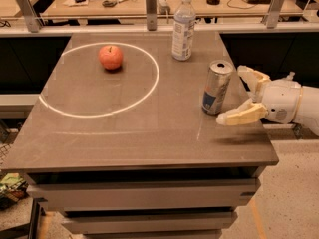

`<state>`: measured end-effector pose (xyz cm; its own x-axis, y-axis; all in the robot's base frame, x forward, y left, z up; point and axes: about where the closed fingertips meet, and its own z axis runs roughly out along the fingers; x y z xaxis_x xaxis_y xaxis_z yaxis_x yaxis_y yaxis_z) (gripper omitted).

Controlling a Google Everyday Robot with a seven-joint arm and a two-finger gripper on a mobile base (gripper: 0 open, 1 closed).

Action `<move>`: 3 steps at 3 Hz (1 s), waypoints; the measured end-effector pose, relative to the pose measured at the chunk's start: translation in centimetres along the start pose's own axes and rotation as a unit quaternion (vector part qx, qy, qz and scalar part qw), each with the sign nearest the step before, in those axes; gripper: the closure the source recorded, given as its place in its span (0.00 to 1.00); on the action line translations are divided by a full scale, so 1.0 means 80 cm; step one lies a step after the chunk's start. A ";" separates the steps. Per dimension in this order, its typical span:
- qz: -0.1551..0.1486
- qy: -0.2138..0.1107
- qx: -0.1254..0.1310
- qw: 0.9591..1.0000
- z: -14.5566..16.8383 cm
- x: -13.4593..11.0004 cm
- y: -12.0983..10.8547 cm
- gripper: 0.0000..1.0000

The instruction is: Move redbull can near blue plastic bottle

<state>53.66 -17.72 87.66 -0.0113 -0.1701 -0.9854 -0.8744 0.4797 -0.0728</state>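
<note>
The redbull can point(216, 87) stands upright on the right part of the grey table point(129, 133), silver with blue and red low on its side. The blue plastic bottle point(183, 28), clear with a white cap and pale label, stands upright at the table's far edge, behind and left of the can. My gripper point(233, 94) comes in from the right, just beside the can. It is open: one cream finger point(251, 76) lies behind the can's right side, the other point(239, 116) reaches toward its front. Neither finger visibly touches the can.
A red apple point(110, 57) sits inside a white circle point(99, 78) drawn on the table's left half. Metal posts point(150, 1) and a desk with clutter lie behind the far edge. The table's right edge is under my gripper.
</note>
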 end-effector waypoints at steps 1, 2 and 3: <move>-0.002 -0.009 -0.014 1.000 0.021 0.001 0.004 0.00; -0.002 -0.013 -0.024 1.000 0.035 0.001 0.007 0.18; -0.004 -0.012 -0.031 0.999 0.042 0.001 0.010 0.41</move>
<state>54.56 -14.47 87.03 0.0078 -0.1526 -0.9883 -0.9031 0.4233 -0.0725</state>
